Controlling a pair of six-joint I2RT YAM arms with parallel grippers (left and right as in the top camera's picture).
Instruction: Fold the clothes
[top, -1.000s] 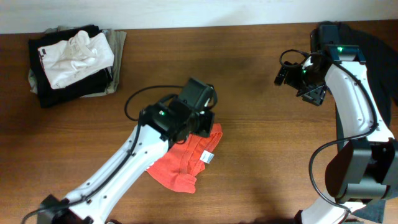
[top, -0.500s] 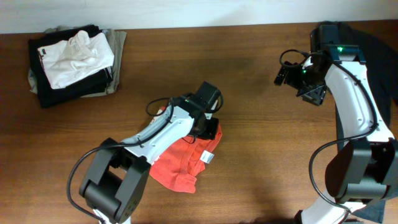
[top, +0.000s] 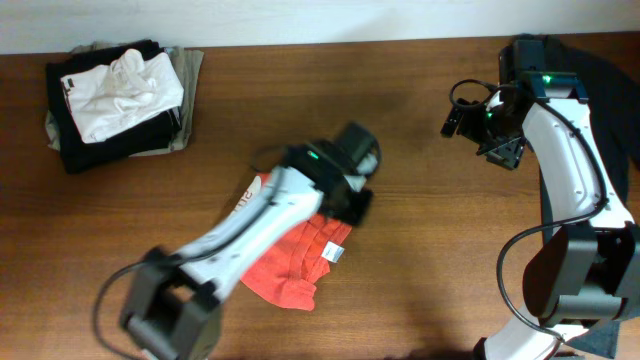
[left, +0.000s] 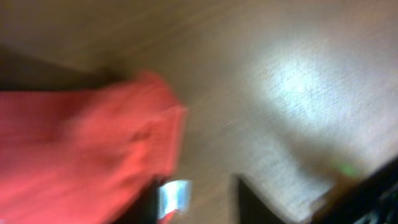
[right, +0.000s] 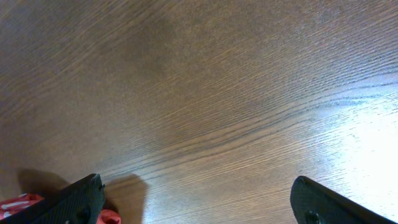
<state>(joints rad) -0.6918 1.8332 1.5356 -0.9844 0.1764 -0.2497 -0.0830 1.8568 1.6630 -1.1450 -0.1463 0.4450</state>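
Note:
The red-orange T-shirt (top: 295, 262) lies crumpled on the wooden table, partly under my left arm, with a white label (top: 335, 253) at its right edge. My left gripper (top: 357, 203) hovers just past the shirt's upper right corner. In the blurred left wrist view the shirt (left: 81, 149) fills the left side. The fingers (left: 196, 202) look apart with nothing held, the label (left: 174, 196) beside them. My right gripper (top: 503, 152) is open and empty over bare wood (right: 196, 199). A black garment (top: 610, 75) lies at the back right behind the right arm.
A stack of folded clothes (top: 115, 95), black, white and olive, sits at the back left corner. A scrap of red shirt (right: 12, 204) shows at the lower left of the right wrist view. The table's back edge runs along the top.
My left arm has swung right and away from me, and its gripper has moved off the shirt's upper corner to just beyond its right edge. The right arm has not moved.

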